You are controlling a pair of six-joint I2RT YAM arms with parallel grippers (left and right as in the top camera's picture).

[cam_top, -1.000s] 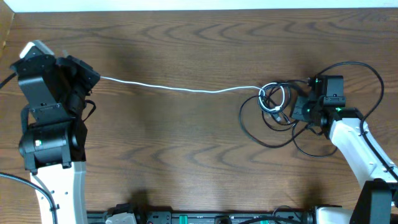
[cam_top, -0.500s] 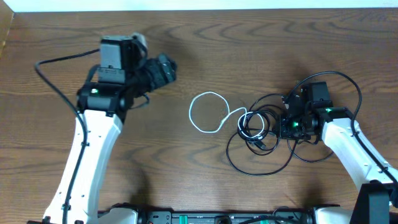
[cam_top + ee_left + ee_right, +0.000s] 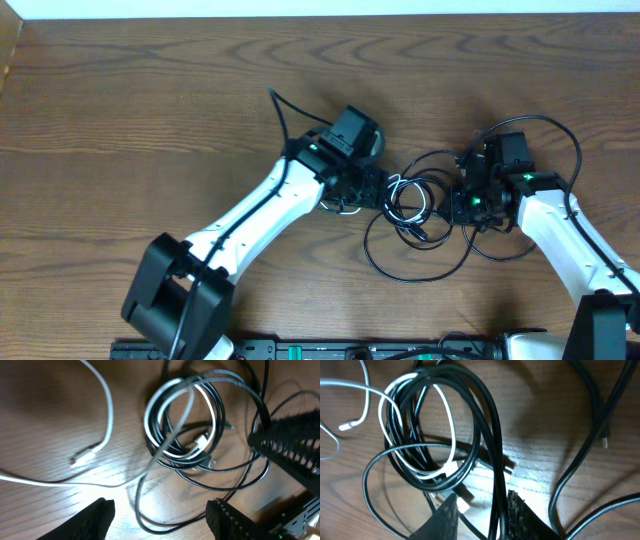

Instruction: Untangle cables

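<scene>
tangled coil [image 3: 415,197] of black and white cables sits between both grippers. left gripper [image 3: 161,510] beside the coil, fingers apart, empty. right gripper [image 3: 481,504] straddles a black strand [image 3: 496,460] leaving the coil; gripped or not, can't tell. best bet: left takes the white cable [image 3: 109,415] near its plug and draws it slowly away from the coil.

Black cables [image 3: 220,410] and a white cable [image 3: 107,415] on a brown wood-grain table [image 3: 150,90].
</scene>
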